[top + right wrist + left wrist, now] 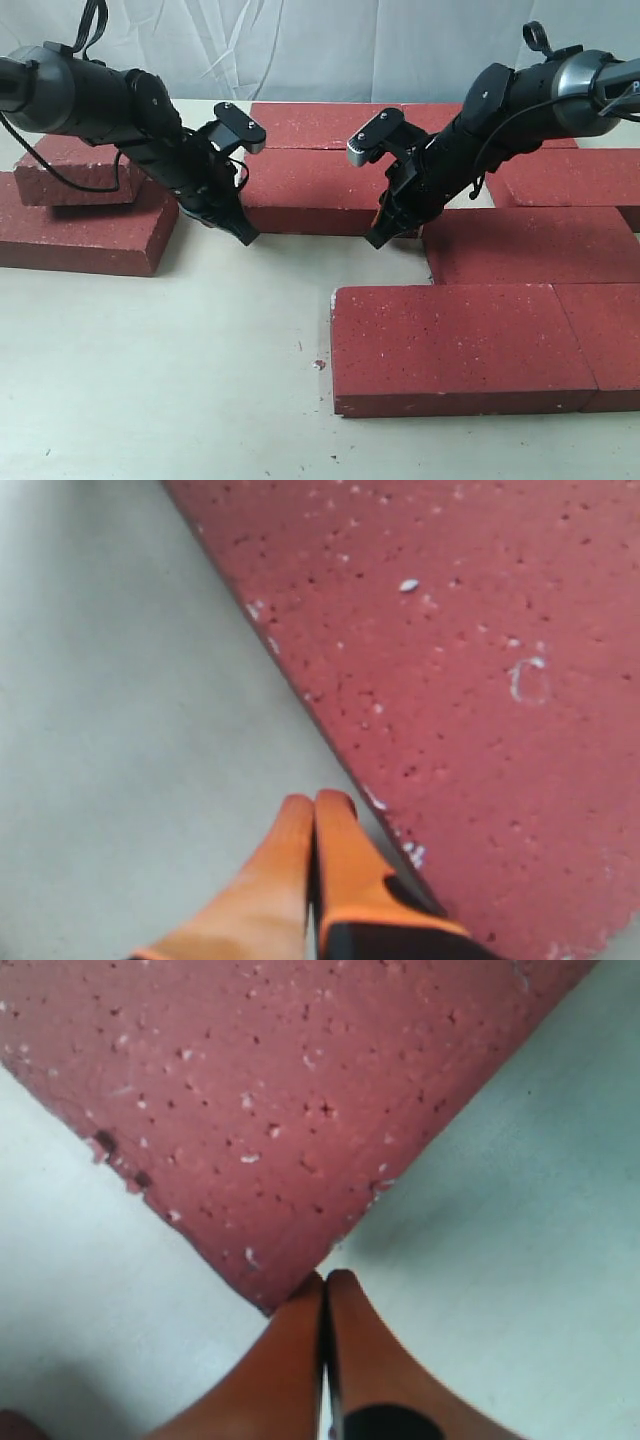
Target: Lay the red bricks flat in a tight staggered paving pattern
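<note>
Jaws of both arms were pressed together at the middle brick's (310, 190) near corners; other red bricks (450, 345) lay flat on the tabletop (150, 380). Even, paired nudges would probably seat it tight.

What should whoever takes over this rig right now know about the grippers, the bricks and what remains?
Left gripper: shut, holding nothing, tips at the near left corner of the centre brick.
Right gripper: shut, holding nothing, tips beside that brick's near long edge.
Bricks: about seven lie flat in staggered rows at centre and right. The stacked pair sits at far left, apart from the rest.
Done: most of the paving is laid flat.
Left: close the gaps around the centre brick, then unstack the pair and add both to the pattern.
</note>
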Motion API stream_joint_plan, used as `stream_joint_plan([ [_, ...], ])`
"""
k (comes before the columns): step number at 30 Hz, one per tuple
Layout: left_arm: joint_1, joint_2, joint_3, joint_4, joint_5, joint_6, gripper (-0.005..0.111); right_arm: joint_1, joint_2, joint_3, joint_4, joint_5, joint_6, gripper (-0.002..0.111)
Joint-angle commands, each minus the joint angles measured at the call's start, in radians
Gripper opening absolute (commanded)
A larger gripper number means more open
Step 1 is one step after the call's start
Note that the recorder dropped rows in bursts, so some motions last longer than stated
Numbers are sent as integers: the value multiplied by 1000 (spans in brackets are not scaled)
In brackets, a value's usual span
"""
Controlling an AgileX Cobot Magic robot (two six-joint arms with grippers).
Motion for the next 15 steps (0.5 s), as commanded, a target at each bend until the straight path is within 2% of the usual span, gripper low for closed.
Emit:
stream_joint_plan([
  [1, -4, 28, 0, -78, -89, 74, 0, -4, -1, -5, -93, -19, 81, -1],
  [7, -4, 26, 0, -201, -80, 194, 0, -4, -15, -5, -101, 10, 92, -1],
  [15, -4, -14, 0, -202, -51, 197, 0, -4, -61, -5, -101, 84, 108, -1],
])
